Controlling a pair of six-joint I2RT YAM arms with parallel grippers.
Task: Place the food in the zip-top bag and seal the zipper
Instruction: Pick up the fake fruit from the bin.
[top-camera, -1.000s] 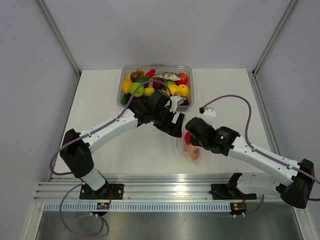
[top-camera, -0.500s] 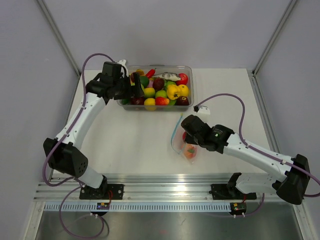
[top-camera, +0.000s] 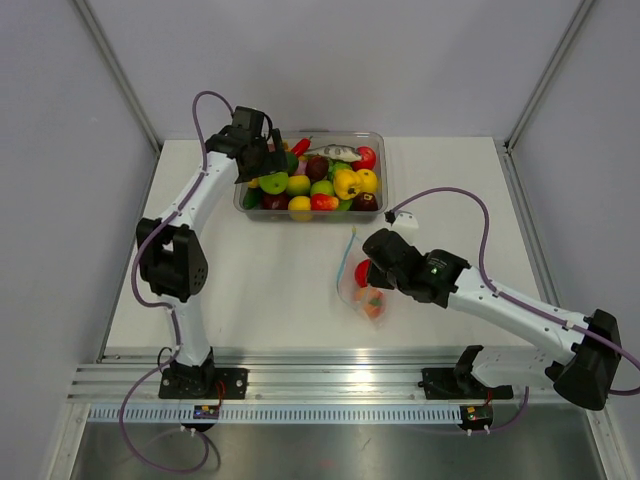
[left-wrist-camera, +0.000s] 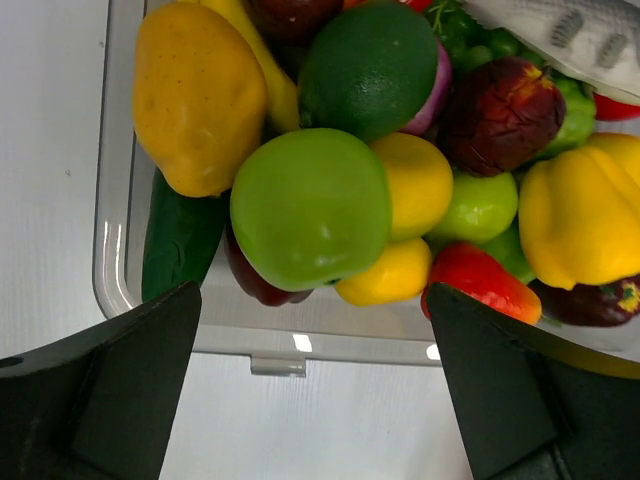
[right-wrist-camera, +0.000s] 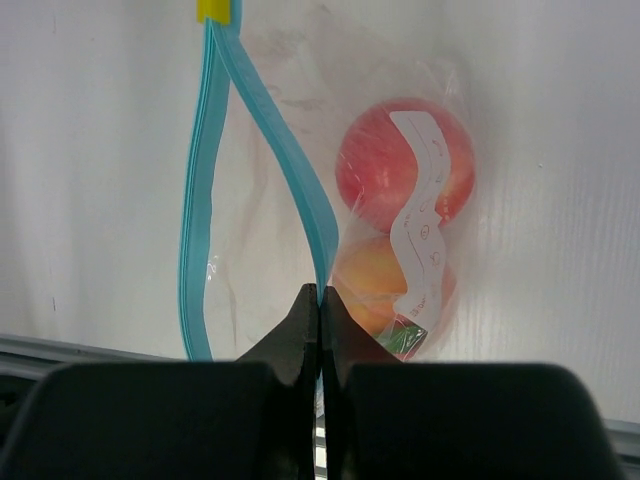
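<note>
Reaching far up the white table (top-camera: 260, 300), the left arm rises from its base, bends at the elbow and stretches to the left end of a rigid clear rectangular plastic tub (top-camera: 381, 140) heaped with toy fruit and vegetables. Its left hand (top-camera: 265, 160) hangs over that end with the fingers spread wide and nothing between them. In the wrist view, a glossy bright green plastic toy apple (left-wrist-camera: 310, 208) lies on top of the heap straight ahead of the gap. The right arm runs low across the table from the right edge towards the middle, its wrist turned down. The right hand (right-wrist-camera: 320, 300) is pinched tight on the thin teal-blue press-seal zipper strip (right-wrist-camera: 298, 185) of a small crinkly clear plastic zip-top bag (right-wrist-camera: 255, 240). This bag lies on the table in front of the tub and well apart from it. The bag's mouth gapes, its two strip halves bowing apart and meeting at a small yellow tab (right-wrist-camera: 218, 10). Inside the bag a red round toy fruit (right-wrist-camera: 385, 170) and an orange-pink toy fruit (right-wrist-camera: 375, 290) lie touching.
</note>
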